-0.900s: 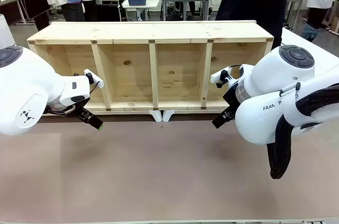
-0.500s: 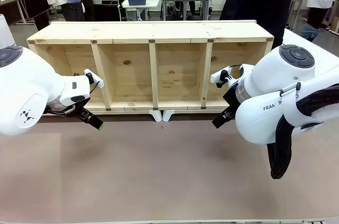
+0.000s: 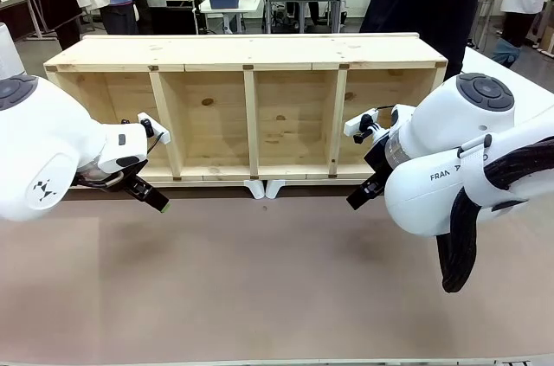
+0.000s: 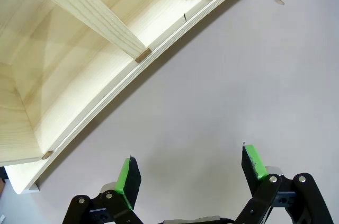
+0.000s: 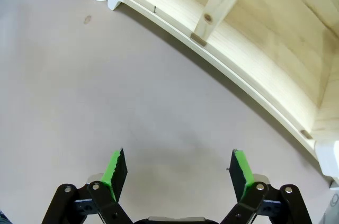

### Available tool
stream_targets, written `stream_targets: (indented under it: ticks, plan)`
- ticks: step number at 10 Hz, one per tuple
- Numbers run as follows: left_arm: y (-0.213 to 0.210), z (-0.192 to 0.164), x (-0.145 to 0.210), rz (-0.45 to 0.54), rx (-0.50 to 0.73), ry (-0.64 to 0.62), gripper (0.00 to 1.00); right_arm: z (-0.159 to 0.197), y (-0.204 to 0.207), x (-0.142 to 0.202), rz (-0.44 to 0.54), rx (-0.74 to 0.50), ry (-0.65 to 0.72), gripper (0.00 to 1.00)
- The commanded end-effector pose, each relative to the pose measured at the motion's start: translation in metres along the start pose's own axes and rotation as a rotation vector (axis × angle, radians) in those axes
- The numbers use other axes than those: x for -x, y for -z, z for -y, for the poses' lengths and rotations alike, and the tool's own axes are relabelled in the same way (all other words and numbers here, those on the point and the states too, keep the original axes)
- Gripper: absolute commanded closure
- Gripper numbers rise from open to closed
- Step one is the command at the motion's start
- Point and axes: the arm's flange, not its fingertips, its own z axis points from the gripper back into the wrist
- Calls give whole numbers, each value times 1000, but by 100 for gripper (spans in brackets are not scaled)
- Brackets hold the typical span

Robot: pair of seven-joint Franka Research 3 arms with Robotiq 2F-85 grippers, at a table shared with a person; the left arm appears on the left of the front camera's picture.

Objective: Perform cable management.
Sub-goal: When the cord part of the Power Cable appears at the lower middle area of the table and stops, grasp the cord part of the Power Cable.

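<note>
Cable, a long thin black power cord, lies where these frames cannot tell, so its direction, long axis and nearer arm are open questions. Left fingers (image 4: 128, 176) and right fingers (image 5: 239, 171) stand spread wide and empty over the bare brown tabletop (image 3: 277, 279), just before the pale four-bay wooden shelf (image 3: 251, 53) across mid-frame.

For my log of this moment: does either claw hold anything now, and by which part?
Nothing is held. The left claw and the right claw are both open, with bare table between their green pads.
</note>
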Motion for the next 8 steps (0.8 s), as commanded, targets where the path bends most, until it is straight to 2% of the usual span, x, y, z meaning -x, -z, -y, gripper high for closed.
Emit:
stream_targets:
  ticks: [1,6,8]
  plan:
    - [0,-1,0,0,0,-4,0,0,0,0,0,0,1,0]
    - [0,0,0,0,0,0,0,0,0,0,0,0,0,0]
    - [-18,4,8,21,-3,-12,0,-5,-20,8,13,32,-6,0]
